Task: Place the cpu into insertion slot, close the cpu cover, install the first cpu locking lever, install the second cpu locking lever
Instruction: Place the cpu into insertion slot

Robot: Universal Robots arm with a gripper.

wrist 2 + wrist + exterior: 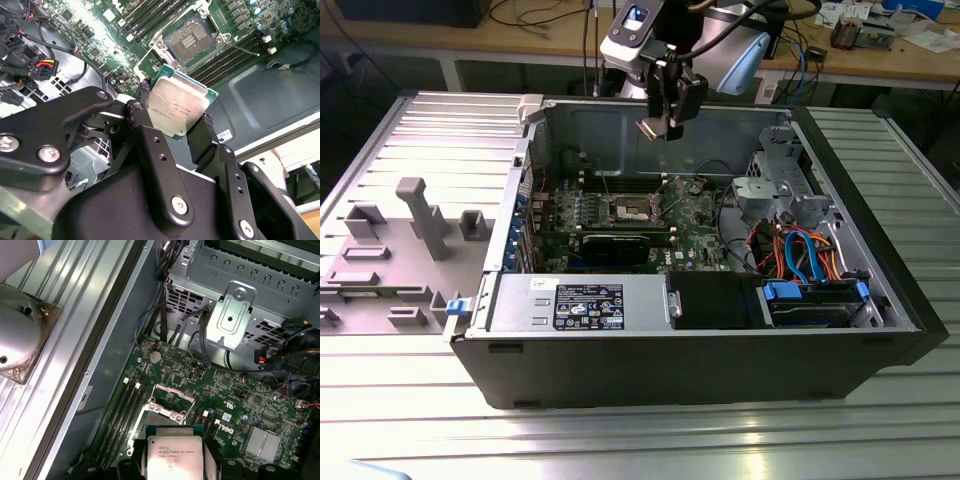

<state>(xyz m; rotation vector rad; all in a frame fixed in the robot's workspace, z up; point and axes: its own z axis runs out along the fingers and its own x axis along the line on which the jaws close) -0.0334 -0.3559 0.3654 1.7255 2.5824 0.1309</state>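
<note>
The fingers (150, 142) are closed on the cpu (177, 107), one pad pressed against each of two opposite edges. The chip's silver top faces the second wrist view, and its green rim pokes out past the fingertips. In the exterior view the fingers (672, 100) hang with the chip well above the motherboard (695, 215) inside the open computer case (720, 350), which lies on the ribbed metal surface (620, 440).

The insertion slot (192, 39) lies below and ahead of the fingertips, well apart from the chip. Its pin field is uncovered and its silver rim is bare. In the first wrist view the cpu cover (172, 391) appears to be swung up off the slot, standing at the slot's far edge from the fingers.

Long memory slots (235, 55) run close along both sides of the slot. The space straight below the chip is open air. Off to one side of the fingers stand the metal drive cage (235, 315) and a bundle of cables (800, 250), both apart from the slot. The case's flat inner wall (107, 365) runs along the other side.
</note>
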